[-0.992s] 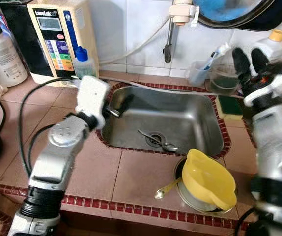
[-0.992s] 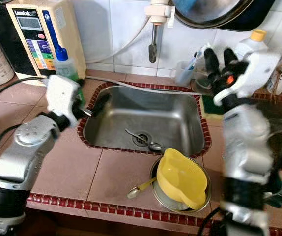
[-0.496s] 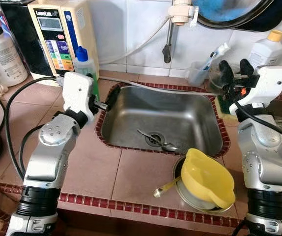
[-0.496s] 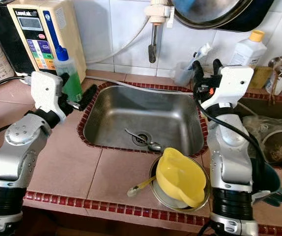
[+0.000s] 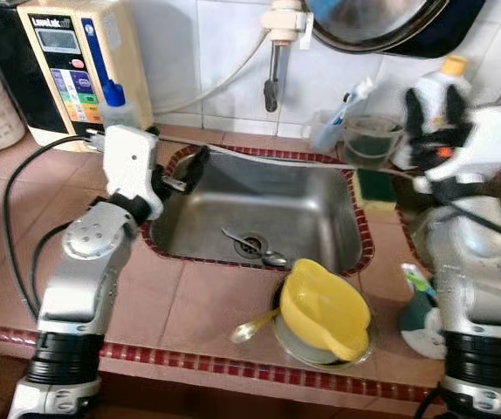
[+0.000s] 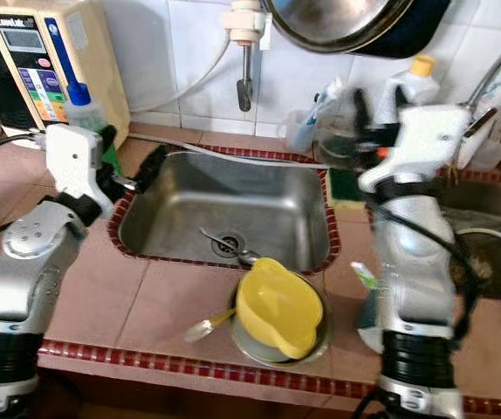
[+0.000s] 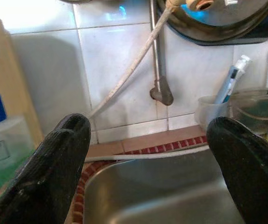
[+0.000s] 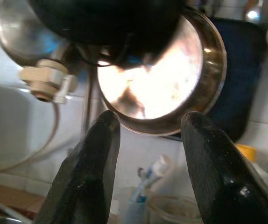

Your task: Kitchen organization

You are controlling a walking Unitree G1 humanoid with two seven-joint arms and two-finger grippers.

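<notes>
The cream machine (image 5: 74, 65) at the back left of the tiled bench (image 5: 207, 305) carries a small display, a column of coloured buttons and a blue stripe; its lettering is too blurred to read. Just beside it stands a clear bottle with a blue cap (image 5: 116, 105), holding green liquid in its lower part. A white bottle with a yellow cap (image 5: 442, 83) stands at the back right, its label unreadable.

The steel sink (image 5: 259, 218) is sunk into the bench, with a spoon (image 5: 255, 249) lying by its drain. A tap (image 5: 272, 70) hangs from the wall above it, with a pale hose running off to the left. A large dark pan (image 5: 381, 22) hangs on the wall, cut off by the top edge. A yellow jug (image 5: 325, 310) lies tilted on a steel plate (image 5: 296, 345) on the bench just in front of the sink, a second spoon (image 5: 250, 329) poking out from under it. A clear cup holding a toothbrush (image 5: 331, 127) and a clear tub (image 5: 373, 140) stand behind the sink, a green sponge (image 5: 374, 185) near them.

The left gripper (image 5: 185, 170) hovers over the sink's left rim, fingers spread wide and empty. The right gripper (image 5: 434, 109) is raised near the yellow-capped bottle, fingers apart, grasping nothing, blurred.
</notes>
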